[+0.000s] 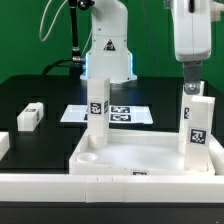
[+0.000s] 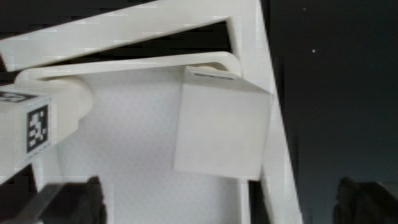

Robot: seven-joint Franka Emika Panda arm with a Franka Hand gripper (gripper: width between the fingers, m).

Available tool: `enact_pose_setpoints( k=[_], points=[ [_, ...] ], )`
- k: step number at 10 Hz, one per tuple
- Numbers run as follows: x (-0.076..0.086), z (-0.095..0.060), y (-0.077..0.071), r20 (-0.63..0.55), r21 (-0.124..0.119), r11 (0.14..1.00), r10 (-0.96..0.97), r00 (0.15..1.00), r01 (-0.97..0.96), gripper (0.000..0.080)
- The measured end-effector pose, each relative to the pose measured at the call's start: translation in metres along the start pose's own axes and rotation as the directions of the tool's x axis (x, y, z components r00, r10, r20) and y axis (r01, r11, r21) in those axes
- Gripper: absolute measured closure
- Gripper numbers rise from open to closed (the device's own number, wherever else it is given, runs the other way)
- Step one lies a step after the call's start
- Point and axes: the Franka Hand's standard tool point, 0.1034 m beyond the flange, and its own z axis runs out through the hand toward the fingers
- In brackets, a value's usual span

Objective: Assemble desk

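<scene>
From the exterior view's left: a white block point(image 1: 3, 146) sits cut off at the frame edge, with black table point(image 1: 40, 95) open around it. Next comes a loose leg point(image 1: 31, 117) lying flat, well apart from everything, with free room on all sides. Behind the middle lies the marker board point(image 1: 125, 114). In front of it the tabletop point(image 1: 130, 158) rests rim up, its near edge against the long white rail point(image 1: 100, 187) along the front. A leg point(image 1: 97, 113) stands upright in the tabletop's far left corner, and a round socket point(image 1: 88, 157) shows open in the near left corner. At the exterior view's right, another leg point(image 1: 199, 123) stands upright at the panel's right edge, tag facing out. The gripper point(image 1: 192, 89) hangs just above that leg's top, jaws spread wide and holding nothing. In the wrist view the tabletop point(image 2: 134, 150) takes up the left and middle of the frame, a tagged leg point(image 2: 27, 120) at one side, with dark table beyond the rim.
</scene>
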Motion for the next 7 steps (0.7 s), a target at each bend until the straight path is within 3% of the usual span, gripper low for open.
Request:
enact_pose_setpoints(
  k=[1,2,3,5,7],
  points=[
    [0.001,0.000,0.000,-0.001,-0.001,1.000,-0.005,1.000,0.005,0.0151],
    [0.009,-0.003,0.003,0.002,0.021,0.995,-0.094,0.996,0.094,0.0151],
    [0.031,-0.014,0.017,0.011,0.041,0.983,-0.179,0.984,0.179,0.0151],
    [0.083,-0.035,0.039,0.007,0.055,0.912,-0.408,0.913,0.408,0.0151],
    [0.128,-0.057,0.037,-0.005,0.074,0.815,-0.576,0.817,0.575,0.0151]
  ],
)
